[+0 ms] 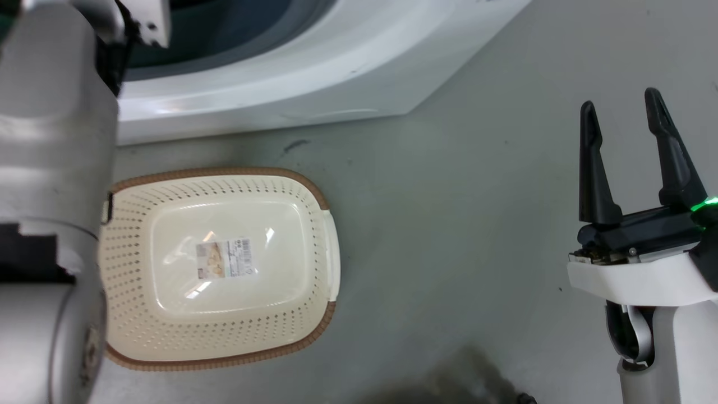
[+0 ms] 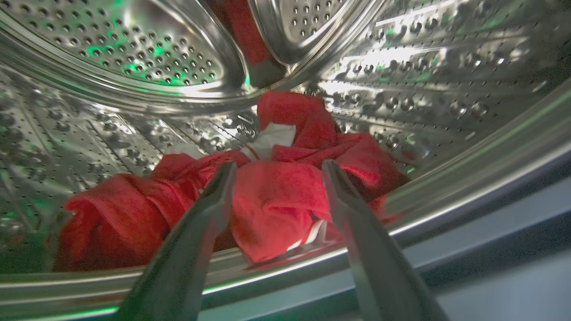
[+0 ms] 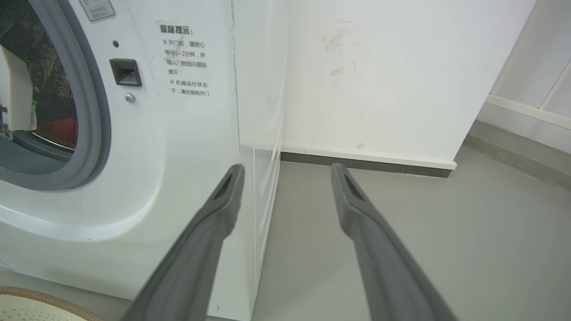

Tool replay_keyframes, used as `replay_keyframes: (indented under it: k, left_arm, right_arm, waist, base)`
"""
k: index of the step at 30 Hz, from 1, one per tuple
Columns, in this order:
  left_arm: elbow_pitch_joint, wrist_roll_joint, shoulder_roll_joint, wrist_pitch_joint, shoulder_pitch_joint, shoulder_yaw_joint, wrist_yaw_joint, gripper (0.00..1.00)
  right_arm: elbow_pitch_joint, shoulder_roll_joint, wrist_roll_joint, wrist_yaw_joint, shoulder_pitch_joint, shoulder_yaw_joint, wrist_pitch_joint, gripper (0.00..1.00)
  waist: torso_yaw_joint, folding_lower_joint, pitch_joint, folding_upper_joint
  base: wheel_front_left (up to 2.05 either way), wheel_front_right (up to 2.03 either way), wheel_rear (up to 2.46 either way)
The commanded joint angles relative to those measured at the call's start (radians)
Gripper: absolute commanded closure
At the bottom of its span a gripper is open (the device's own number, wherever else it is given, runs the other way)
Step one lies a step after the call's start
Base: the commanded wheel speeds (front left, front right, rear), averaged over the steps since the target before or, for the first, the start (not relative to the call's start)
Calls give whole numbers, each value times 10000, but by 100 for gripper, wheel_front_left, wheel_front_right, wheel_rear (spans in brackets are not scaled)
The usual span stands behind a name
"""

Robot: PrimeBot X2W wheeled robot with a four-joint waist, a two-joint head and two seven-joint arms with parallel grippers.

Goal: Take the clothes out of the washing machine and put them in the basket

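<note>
- The washing machine [image 3: 187, 133] carries a notice [image 3: 185, 60] at 3 o'clock of its porthole [image 3: 96, 111], headed "温馨提示:" and mentioning "1~2分钟".
- The basket [image 1: 224, 171] has a label [image 1: 224, 259] on its floor, its print too small to read.

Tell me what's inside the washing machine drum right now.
Crumpled red clothes with white bits lie on the drum floor, the open left gripper flanking a fold. What lies beneath the pile is covered.

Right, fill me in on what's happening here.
The left pincer is inside the washing machine. It is open, with a fold of the red clothes between its fingers, not clamped. The clothes lie near the front of the drum. The basket sits on the floor before the machine, with no clothes in it. The right pincer hangs open, holding nothing.
</note>
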Motion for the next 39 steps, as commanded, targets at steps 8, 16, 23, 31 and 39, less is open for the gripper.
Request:
replay_keyframes:
  k: [8,16,23,31,39]
  left_arm:
    - [1140,-216,274,2707,-2216,-641,-118,0]
    - [1465,-781,493,4949,-3329,-1648,-117,0]
    - [1540,-1107,746,5470,-3281,-2219,-129,0]
    - [1141,-1545,741,4724,-3119,-2555,-127,100]
    - [769,-2195,626,3211,-2145,-2761,-120,100]
  right_arm:
    - [-112,31,336,-7,-395,128,-18,0]
    - [-187,29,651,-7,-577,250,-18,0]
    - [-213,31,769,-7,-772,184,-18,0]
    - [-100,29,689,-7,-799,63,-18,0]
    - [33,29,409,-7,-499,93,-18,0]
  waist:
    - [-531,-3,1137,0]
    - [-724,-3,1813,0]
    - [-799,-3,2127,0]
    - [-680,-3,1987,0]
    - [-376,-3,994,0]
  base:
    - [0,0,0]
    - [0,0,0]
    - [0,0,0]
    - [0,0,0]
    - [0,0,0]
